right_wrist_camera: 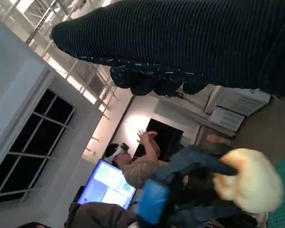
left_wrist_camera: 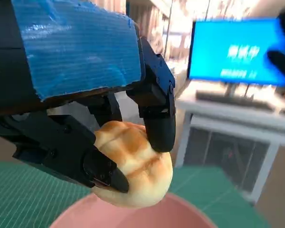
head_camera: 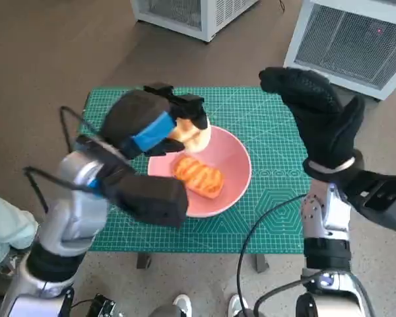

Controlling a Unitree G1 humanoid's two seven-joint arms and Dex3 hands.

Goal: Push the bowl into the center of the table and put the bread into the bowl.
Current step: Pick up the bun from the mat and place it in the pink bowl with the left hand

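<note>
A pink bowl [head_camera: 234, 173] sits near the middle of the green mat, with an orange-brown grilled bread [head_camera: 198, 176] lying inside it. My left hand [head_camera: 152, 122] holds a pale round bread roll [head_camera: 193, 135] over the bowl's far-left rim. In the left wrist view the black fingers [left_wrist_camera: 157, 116] pinch the roll [left_wrist_camera: 140, 171] just above the pink rim [left_wrist_camera: 180, 211]. My right hand [head_camera: 317, 112] is raised over the table's right side, fingers apart and empty. The right wrist view shows the roll [right_wrist_camera: 249, 183] and the blue-taped left hand [right_wrist_camera: 154, 199].
The green cutting mat [head_camera: 270, 119] covers the small table. White cabinets with grilles [head_camera: 353, 36] stand on the floor beyond it. Shoes [head_camera: 183, 305] show at the near edge, and a pale trouser leg at left. A seated person [right_wrist_camera: 133, 161] and a monitor [left_wrist_camera: 235, 54] are in the room.
</note>
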